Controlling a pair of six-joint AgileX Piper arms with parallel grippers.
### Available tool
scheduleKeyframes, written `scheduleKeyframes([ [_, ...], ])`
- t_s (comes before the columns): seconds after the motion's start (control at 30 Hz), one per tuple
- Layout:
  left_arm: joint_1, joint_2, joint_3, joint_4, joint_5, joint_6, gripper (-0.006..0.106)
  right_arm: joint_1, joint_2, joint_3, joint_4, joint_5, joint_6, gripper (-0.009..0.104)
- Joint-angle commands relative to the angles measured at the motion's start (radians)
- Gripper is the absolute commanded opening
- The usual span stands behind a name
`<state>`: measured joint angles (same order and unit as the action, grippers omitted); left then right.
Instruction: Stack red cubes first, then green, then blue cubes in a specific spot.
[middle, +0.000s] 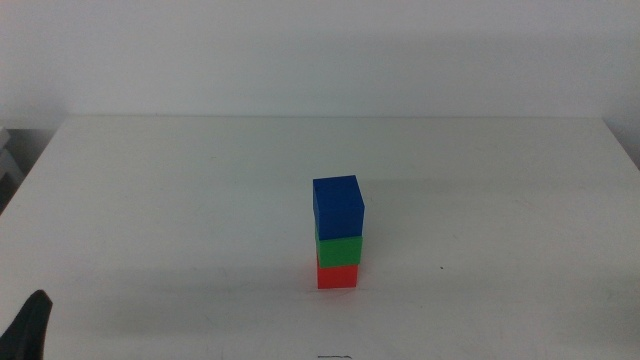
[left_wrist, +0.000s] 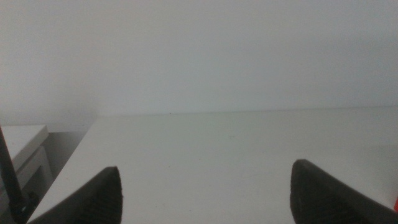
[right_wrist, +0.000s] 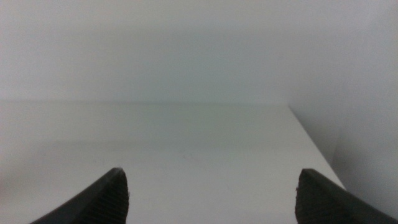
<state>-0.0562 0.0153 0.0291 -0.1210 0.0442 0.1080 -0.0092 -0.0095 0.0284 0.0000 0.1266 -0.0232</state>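
With the blue cube (middle: 338, 206) sitting on the green cube (middle: 339, 249) over the red cube (middle: 337, 274) mid-table (middle: 150, 190), the stacking appears complete as the left gripper (left_wrist: 205, 193) and right gripper (right_wrist: 208, 193) are waiting empty, jaws spread, calling for no further move.

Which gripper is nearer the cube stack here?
Left. The left gripper shows at the table's near left corner, well apart from the stack. The right gripper is outside the middle view, open over bare table.

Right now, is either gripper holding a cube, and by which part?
Nothing is held. The left gripper and right gripper are open and empty; the blue cube tops the stack untouched.
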Motion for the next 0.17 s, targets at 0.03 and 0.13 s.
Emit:
scheduleKeyframes([
  [0.03,0.000,0.013,-0.002,-0.014,-0.086,-0.001,0.091,-0.008,-0.023,-0.018,-0.012,-0.099,-0.009,0.084],
  [0.13,0.000,0.013,-0.002,-0.012,-0.085,-0.001,0.091,-0.008,-0.023,-0.018,-0.012,-0.098,-0.009,0.084],
])
